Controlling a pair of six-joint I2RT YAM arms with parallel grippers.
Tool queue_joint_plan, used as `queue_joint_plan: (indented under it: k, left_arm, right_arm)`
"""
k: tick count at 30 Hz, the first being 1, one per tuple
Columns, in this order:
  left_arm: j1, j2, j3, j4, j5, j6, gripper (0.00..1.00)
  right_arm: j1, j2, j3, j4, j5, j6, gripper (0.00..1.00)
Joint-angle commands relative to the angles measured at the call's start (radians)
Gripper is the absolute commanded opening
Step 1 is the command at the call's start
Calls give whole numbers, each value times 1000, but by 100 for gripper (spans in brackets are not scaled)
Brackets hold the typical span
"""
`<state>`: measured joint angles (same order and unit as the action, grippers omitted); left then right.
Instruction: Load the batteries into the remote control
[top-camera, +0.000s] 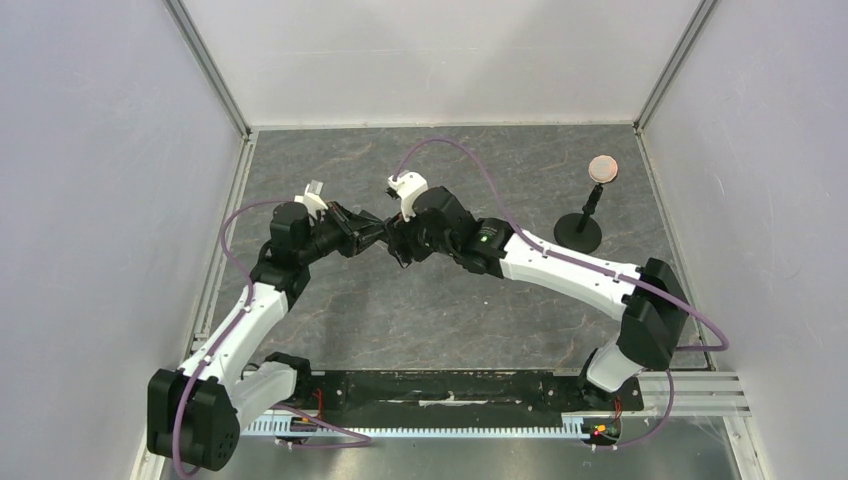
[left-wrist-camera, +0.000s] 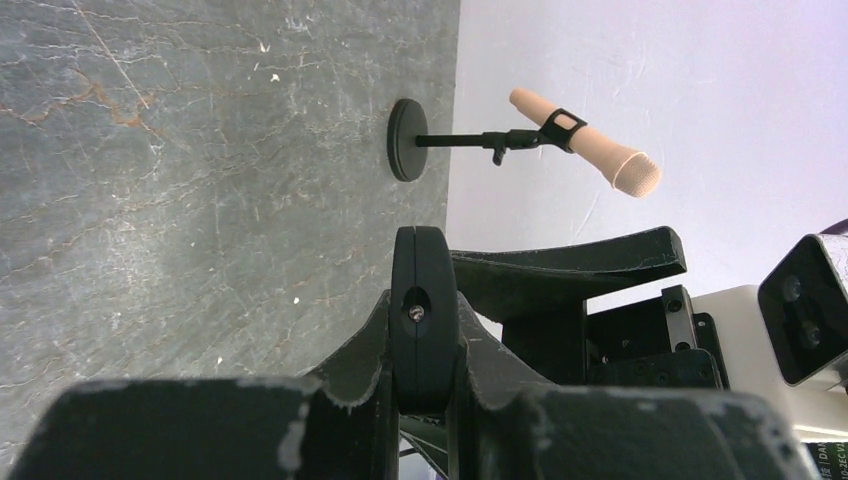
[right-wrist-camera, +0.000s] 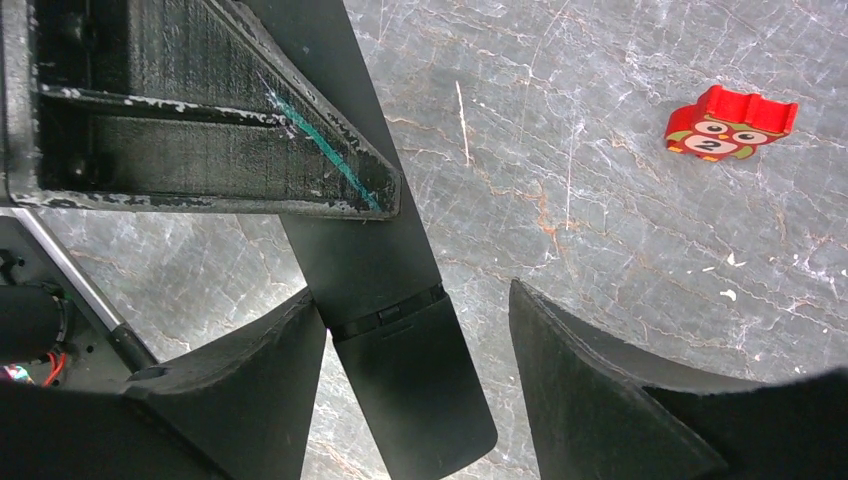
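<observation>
The remote control is a slim black bar held above the table, its cover seam showing in the right wrist view. In the left wrist view its narrow end faces the camera, and my left gripper is shut on it edge-on. My right gripper is open around the remote's free end: the left finger lies close beside it and the right finger stands well apart. In the top view both grippers, left and right, meet at the table's middle. The batteries are out of view.
A small red-and-white owl box lies on the grey stone-patterned table. A black round-based stand with a tan head stands at the back right; it also shows in the left wrist view. White walls enclose the table.
</observation>
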<state>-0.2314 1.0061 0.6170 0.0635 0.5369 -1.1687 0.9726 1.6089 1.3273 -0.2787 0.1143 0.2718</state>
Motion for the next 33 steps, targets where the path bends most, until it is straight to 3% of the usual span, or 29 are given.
queue_joint_plan:
  k: [1, 12, 17, 23, 33]
  left_arm:
    - [10, -18, 2, 52, 64, -54, 2]
    - [19, -33, 2, 64, 76, -59, 2]
    - [23, -66, 3, 108, 80, -96, 2]
    - [23, -105, 23, 168, 91, -162, 2]
    - [23, -141, 44, 237, 115, -223, 2]
  right_arm:
    - [-13, -75, 60, 45, 33, 28, 69]
    - [-51, -164, 82, 30, 52, 130, 79]
    - [-158, -257, 1, 33, -45, 322, 83]
    - [-232, -408, -311, 319, -192, 599, 84]
    - [-232, -451, -514, 717, -343, 753, 83]
